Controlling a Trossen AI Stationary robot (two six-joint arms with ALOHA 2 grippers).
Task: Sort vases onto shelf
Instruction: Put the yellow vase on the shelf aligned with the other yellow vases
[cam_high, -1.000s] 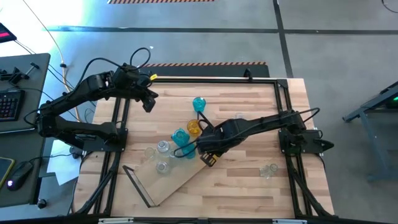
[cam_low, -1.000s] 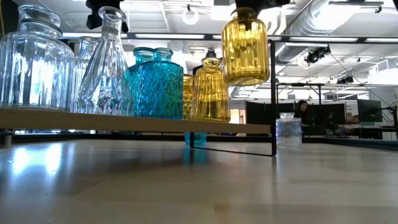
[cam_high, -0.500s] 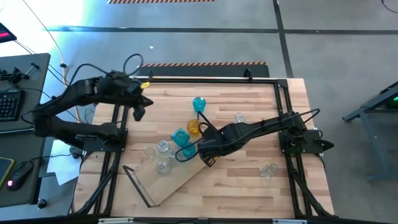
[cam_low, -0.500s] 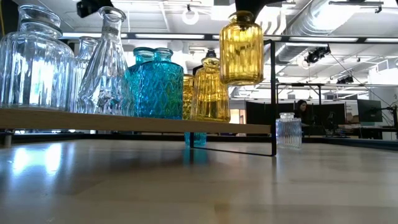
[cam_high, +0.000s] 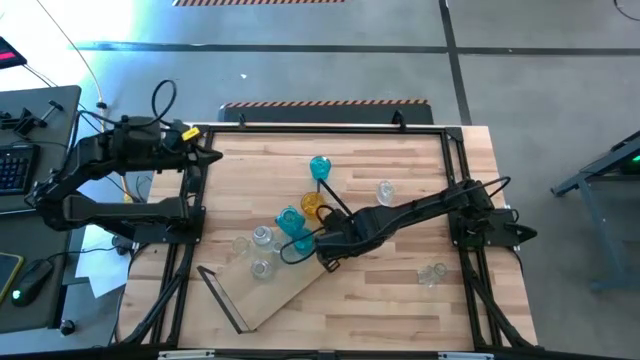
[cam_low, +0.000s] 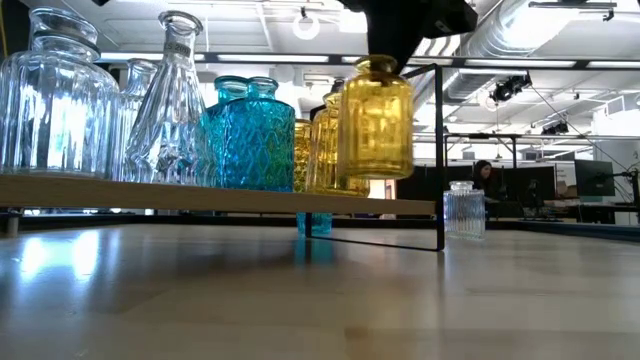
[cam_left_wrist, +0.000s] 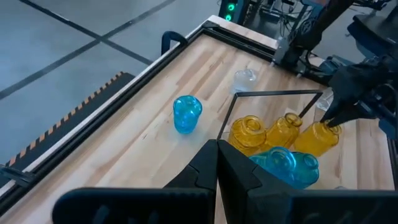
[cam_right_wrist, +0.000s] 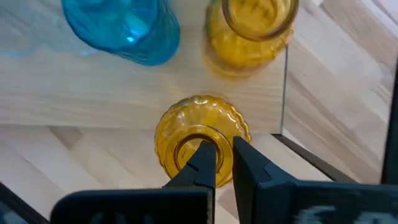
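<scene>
Ribbed amber glass vase (cam_low: 376, 118), centre of low view, is pinched at its rim by the right gripper (cam_right_wrist: 216, 163), apparently just above the light-wood shelf (cam_low: 215, 194). It should be lowered level, clear of the black wire frame (cam_low: 440, 160). Left gripper (cam_high: 210, 156), upper left overhead, pressed together, empty.

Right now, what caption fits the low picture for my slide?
Right gripper lowers a ribbed amber vase just above the shelf, beside the other vases.

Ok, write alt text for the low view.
A dark gripper holds a ribbed amber vase by its neck just above the shelf, beside clear, teal and amber vases already standing there. A small clear vase stands on the table beyond.
</scene>
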